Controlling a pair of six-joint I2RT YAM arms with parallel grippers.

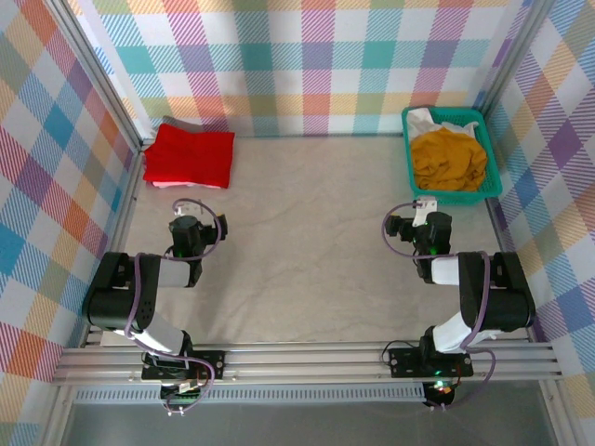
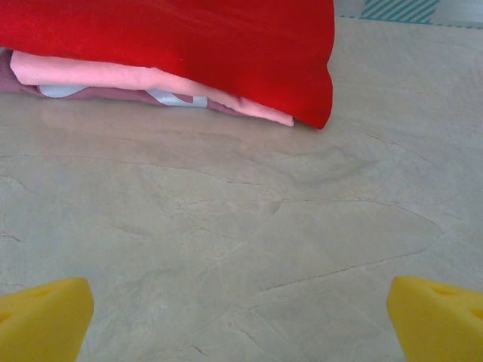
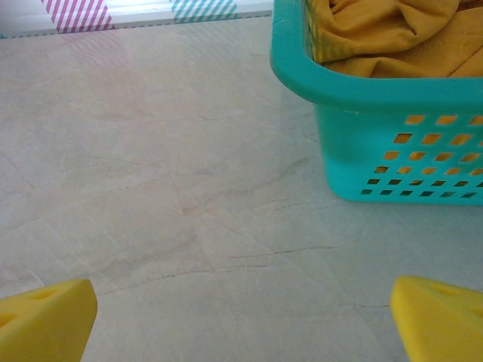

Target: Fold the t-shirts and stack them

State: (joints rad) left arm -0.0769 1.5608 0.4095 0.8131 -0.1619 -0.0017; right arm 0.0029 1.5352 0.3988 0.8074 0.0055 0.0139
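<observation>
Left claw point(image 2: 241, 320), right claw point(image 3: 241, 320) fully open, empty; red t-shirt point(image 2: 189, 45) apparently tops a folded stack point(image 2: 113, 75).

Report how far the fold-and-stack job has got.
Done: a folded stack topped by the red t-shirt sits far left. In hand: nothing; left gripper and right gripper both stand open, empty. Left: the mustard t-shirt and an off-white one lie crumpled in the teal basket.

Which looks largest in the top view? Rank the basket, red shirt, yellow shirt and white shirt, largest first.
1. Basket.
2. Red shirt, folded; only slightly larger than the yellow one, so nearly tied.
3. Yellow shirt, crumpled in the basket.
4. White shirt, mostly hidden; just a corner shows.
</observation>
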